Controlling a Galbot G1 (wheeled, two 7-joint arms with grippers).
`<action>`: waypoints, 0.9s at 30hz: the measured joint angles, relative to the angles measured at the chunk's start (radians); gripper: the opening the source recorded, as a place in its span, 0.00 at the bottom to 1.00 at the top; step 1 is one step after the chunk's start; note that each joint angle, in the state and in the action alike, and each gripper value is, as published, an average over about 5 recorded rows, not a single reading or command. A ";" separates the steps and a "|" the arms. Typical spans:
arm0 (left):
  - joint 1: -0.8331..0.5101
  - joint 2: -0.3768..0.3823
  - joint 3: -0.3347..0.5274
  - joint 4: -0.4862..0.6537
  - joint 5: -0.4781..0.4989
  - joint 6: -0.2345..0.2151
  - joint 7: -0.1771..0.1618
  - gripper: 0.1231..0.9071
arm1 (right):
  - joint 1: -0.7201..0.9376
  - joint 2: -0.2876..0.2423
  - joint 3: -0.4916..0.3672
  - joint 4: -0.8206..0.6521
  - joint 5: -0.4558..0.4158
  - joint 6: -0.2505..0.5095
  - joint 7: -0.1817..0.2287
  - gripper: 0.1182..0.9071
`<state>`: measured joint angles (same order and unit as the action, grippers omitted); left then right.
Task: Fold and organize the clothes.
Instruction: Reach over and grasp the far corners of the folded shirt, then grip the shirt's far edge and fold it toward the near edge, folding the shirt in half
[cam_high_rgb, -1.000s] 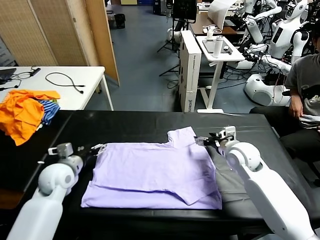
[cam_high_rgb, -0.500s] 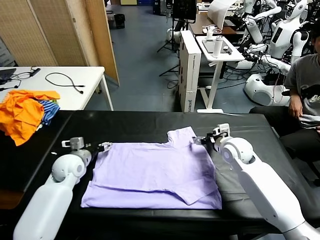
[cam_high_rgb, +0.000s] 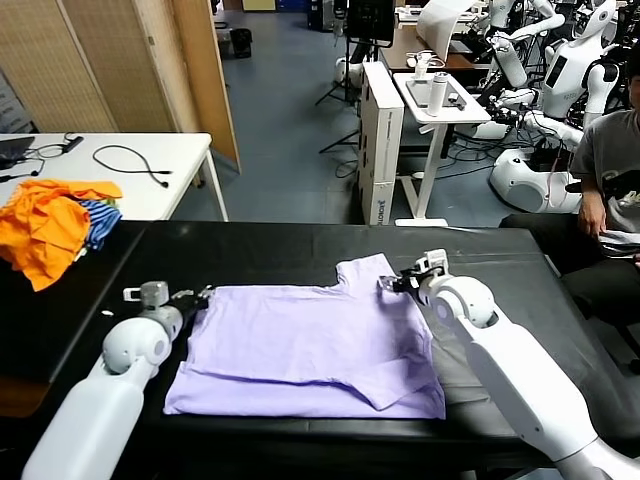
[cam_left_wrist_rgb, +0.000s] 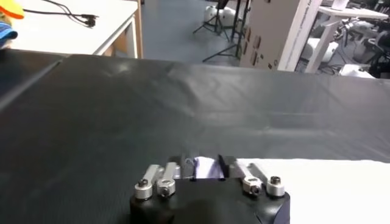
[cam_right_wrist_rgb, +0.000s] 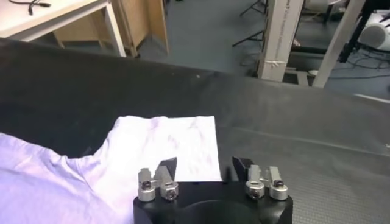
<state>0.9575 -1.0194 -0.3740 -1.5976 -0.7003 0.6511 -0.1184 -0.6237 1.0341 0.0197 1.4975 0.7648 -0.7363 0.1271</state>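
Both my grippers have closed in on the one lavender T-shirt (cam_high_rgb: 310, 345) lying flat on the black table (cam_high_rgb: 260, 250): my left gripper (cam_high_rgb: 200, 297) is closing on its far left corner. My right gripper (cam_high_rgb: 392, 284) sits over the far right sleeve, fingers (cam_right_wrist_rgb: 166, 167) straddling the hem, though whether they clamp it I cannot tell. Bare black table rings the shirt, and one orange heap (cam_high_rgb: 45, 225) lies well apart at far left.
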 joint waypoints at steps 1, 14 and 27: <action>0.001 0.000 0.000 0.000 0.002 -0.001 0.002 0.05 | -0.001 0.000 0.002 -0.002 0.000 0.000 0.000 0.19; 0.017 0.002 -0.001 -0.024 0.004 -0.013 0.013 0.03 | -0.023 -0.002 0.048 0.030 0.010 0.000 0.001 0.03; 0.082 0.018 -0.059 -0.104 -0.004 -0.021 0.008 0.03 | -0.099 -0.043 0.122 0.151 0.055 0.000 0.010 0.03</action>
<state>1.0394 -1.0018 -0.4330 -1.7021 -0.7040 0.6299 -0.1108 -0.7229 0.9913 0.1416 1.6481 0.8197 -0.7364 0.1373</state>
